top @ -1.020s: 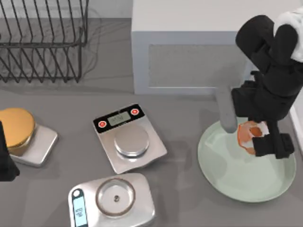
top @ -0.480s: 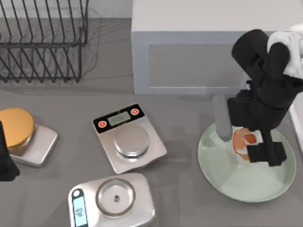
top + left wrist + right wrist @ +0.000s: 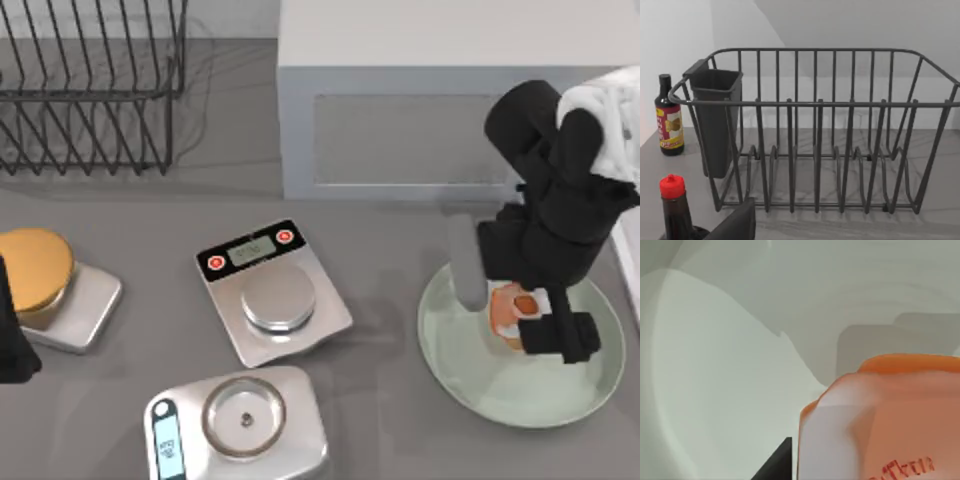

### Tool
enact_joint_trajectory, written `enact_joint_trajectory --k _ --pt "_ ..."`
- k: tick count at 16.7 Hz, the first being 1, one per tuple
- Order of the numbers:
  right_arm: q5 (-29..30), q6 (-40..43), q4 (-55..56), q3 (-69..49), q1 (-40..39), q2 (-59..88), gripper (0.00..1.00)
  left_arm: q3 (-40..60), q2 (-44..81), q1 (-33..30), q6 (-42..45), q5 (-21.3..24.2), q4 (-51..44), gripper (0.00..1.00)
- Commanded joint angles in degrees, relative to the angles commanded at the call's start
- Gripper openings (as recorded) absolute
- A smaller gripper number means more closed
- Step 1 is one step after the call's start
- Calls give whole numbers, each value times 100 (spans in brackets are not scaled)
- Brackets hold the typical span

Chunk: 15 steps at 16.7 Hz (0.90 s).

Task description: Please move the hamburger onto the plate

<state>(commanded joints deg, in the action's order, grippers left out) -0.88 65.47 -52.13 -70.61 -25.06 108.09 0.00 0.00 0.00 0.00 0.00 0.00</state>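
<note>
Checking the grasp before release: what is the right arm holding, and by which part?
The right gripper holds the hamburger by its sides, over the plate.

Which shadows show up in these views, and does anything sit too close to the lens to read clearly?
Top view: the grey bar across the plate rim, beside the hamburger at the right gripper, is part of the right arm, not a shadow. Right wrist view: the hamburger looms very close and smeared, with a blocky shadow on the plate. Left wrist view: the wire rack is evenly lit.
</note>
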Motion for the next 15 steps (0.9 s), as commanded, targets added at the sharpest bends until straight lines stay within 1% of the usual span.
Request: enact_joint_trajectory --k 11,12,15 --pt "0 0 0 0 0 0 98 0 0 0 0 0 0 100" --pt "0 0 0 0 0 0 100 0 0 0 0 0 0 100" --pt "0 0 0 0 0 0 100 0 0 0 0 0 0 100"
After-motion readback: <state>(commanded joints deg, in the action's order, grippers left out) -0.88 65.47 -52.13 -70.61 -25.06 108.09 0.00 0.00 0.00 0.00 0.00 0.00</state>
